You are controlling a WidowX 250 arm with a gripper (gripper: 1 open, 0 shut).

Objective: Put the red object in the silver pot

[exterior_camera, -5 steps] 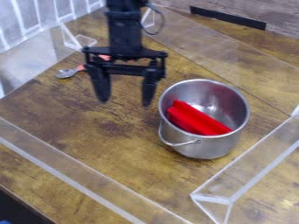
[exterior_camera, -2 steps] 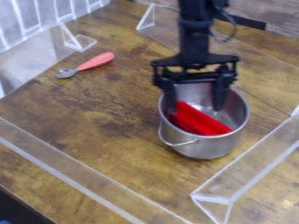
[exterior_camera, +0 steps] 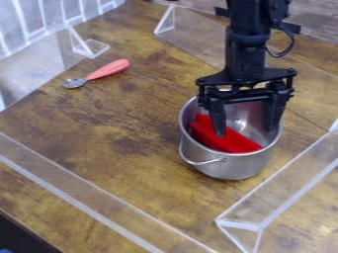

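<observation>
Camera view: black gripper (exterior_camera: 243, 111) hanging over silver pot (exterior_camera: 227, 160), its two fingers spread wide apart, released, one toward pot's left side, other toward its right. Red object (exterior_camera: 222, 138) lying inside pot, tilted, one end toward upper left, other toward lower right near rim; gripper partly hiding it. Wire handle (exterior_camera: 205, 161) drooping across pot's near outer wall. Spoon with pinkish-red handle (exterior_camera: 109, 69) lying on wooden table (exterior_camera: 99, 128), well apart from pot. Clear plastic pieces (exterior_camera: 271, 193) standing around work area.

My black arm (exterior_camera: 251, 38) reaches down from above, upright, and my gripper (exterior_camera: 243, 117) points downward with its jaws spread wide.
</observation>
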